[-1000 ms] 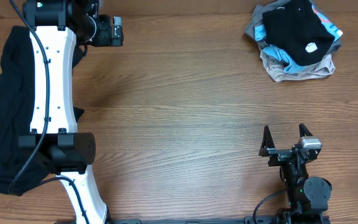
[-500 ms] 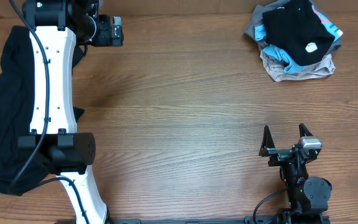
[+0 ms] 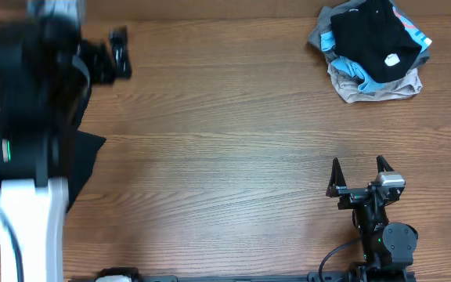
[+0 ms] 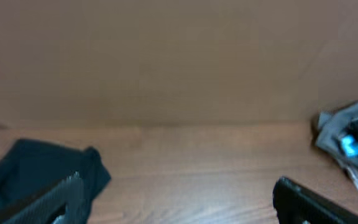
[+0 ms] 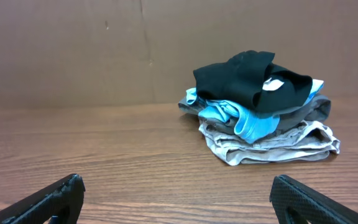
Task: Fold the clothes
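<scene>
**Wood tabletop [image 3: 233, 133]: left arm mid-swing, nothing grasped**

Left arm has swung off its pose of a moment ago and blurs in the overhead view. Left gripper [image 4: 178, 180] is released and empty, near the loose black shirt [image 4: 36, 171] crumpled at the left edge. Looks like a reposition, folding not started. Right gripper [image 3: 358, 161] sits at the near edge, jaws wide, empty. Pile [image 3: 370, 55] is in the far right corner: folded black shirt [image 5: 241, 78] with white label on top, light blue garment [image 5: 241, 121] and beige garment [image 5: 272, 146] bunched underneath.
</scene>
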`<state>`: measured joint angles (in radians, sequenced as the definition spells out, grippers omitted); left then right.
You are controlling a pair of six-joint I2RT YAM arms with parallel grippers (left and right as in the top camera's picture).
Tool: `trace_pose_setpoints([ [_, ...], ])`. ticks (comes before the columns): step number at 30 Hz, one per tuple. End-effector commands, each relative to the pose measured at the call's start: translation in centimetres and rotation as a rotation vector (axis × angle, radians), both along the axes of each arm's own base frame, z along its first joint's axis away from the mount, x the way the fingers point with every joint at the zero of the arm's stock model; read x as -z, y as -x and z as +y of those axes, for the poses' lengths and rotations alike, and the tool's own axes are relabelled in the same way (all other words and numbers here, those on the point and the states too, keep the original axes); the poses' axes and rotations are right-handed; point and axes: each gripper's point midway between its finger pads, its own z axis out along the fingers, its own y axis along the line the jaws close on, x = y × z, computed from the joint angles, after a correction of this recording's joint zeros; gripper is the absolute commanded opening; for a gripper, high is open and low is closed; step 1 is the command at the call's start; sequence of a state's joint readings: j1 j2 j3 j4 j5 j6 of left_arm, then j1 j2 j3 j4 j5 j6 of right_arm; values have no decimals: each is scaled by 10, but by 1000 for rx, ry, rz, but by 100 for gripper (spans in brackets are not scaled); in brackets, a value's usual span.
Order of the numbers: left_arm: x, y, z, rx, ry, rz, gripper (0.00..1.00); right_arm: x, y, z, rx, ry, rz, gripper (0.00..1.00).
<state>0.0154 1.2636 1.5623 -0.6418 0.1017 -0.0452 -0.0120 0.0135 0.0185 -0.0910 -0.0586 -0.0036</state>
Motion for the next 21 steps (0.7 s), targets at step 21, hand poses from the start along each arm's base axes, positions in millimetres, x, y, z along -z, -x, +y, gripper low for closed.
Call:
trace_pose_setpoints([
  [21, 184, 134, -15, 77, 11, -369, 100, 0, 0, -1, 8, 0, -9, 100],
])
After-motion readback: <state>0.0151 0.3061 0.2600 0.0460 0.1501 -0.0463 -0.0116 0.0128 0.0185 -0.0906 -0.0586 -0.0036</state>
